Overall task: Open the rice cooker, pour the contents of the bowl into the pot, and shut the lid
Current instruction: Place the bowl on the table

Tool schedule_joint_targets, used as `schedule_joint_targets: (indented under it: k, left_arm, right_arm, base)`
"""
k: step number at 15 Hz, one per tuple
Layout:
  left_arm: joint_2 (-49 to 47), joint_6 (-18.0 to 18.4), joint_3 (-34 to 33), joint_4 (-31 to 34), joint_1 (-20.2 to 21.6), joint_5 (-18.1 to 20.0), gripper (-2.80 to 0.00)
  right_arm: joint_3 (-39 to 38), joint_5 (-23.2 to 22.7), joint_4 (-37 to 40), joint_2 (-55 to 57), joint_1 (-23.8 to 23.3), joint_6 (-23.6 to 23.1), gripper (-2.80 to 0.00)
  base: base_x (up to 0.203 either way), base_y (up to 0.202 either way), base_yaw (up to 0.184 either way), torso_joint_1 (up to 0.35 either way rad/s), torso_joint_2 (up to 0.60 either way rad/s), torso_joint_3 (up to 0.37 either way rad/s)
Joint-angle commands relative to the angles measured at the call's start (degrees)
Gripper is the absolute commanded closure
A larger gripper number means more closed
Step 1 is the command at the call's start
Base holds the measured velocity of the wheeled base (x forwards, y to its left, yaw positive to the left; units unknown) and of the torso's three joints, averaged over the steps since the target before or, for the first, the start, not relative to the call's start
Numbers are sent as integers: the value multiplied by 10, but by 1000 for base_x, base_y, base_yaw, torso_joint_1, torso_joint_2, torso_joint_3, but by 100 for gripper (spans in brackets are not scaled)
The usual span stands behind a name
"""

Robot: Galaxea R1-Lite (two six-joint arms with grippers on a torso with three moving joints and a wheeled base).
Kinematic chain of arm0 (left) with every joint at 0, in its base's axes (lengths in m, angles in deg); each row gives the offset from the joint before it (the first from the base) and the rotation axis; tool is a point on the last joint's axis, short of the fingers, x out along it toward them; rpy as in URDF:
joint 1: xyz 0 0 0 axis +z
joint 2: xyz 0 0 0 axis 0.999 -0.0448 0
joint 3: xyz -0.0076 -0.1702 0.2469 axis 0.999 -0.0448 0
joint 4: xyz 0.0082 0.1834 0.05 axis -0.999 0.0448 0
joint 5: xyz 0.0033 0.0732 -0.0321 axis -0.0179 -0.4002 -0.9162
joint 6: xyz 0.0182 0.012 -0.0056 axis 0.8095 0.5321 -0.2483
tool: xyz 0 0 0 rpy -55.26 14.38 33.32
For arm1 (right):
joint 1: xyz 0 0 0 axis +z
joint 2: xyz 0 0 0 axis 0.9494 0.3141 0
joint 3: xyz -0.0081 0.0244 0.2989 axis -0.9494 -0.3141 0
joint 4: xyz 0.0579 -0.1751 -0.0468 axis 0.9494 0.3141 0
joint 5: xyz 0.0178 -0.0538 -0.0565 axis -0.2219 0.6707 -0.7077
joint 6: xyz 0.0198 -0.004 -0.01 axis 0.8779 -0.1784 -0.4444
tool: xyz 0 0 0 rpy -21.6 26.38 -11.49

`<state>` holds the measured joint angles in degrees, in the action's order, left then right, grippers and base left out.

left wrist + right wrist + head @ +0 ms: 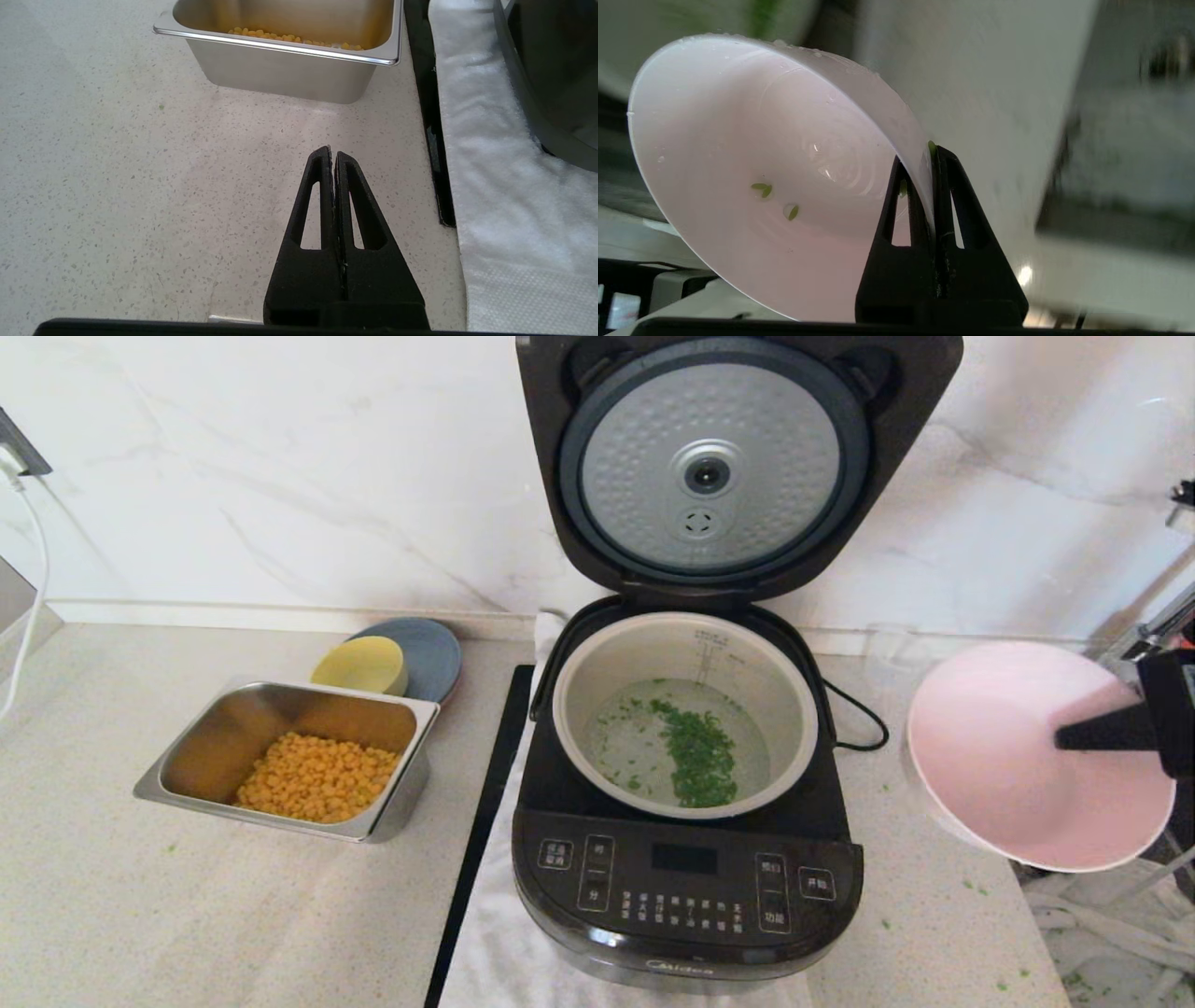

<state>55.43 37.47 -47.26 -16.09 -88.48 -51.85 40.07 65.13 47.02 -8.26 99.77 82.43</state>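
Two arms: only the right one works; the left is parked.
Rice cooker: centre of the head view, black, on a white cloth.
Lid: upright at upper centre, dimpled silver underside facing out, so the pot is clear for pouring; closing it looks like the step left.
Pot: seated in the cooker, holding water and the chopped green contents.
Steel tray: left of centre, with corn; a yellow bowl sits on a grey plate behind it.
Bowl: right edge, tilted up with its mouth toward the camera, apparently emptied and off to the cooker's side.
Right gripper: clamped on the bowl's rim, one finger inside, one outside.
Left gripper: closed on nothing, low over the counter in front of the tray.
Right wrist view alone: a few green flecks and droplets cling inside the bowl.
Left wrist view alone: the left fingers pressed together.
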Motion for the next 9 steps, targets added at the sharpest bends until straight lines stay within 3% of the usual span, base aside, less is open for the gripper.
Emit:
schedule_joint_targets:
  k: [1,3,5,9]
  left_arm:
    - [1,1,-4,0,0,0,0]
    - [1,0,-4,0,0,0,0]
    - [1,0,-4,0,0,0,0]
    - [1,0,-4,0,0,0,0]
  right_arm:
    - [-87,-61,4,-43,-104,1,0]
    - [-173,-118,-13,-51,-177,-1,0]
    - [-265,-155,-78,-49,-241,-19,0]
    - [-424,-210,-214,-43,-302,-58,0]
  base:
    - [0,0,0,0,0,0]
    - [0,0,0,0,0,0]
    - [0,0,0,0,0,0]
    - [0,0,0,0,0,0]
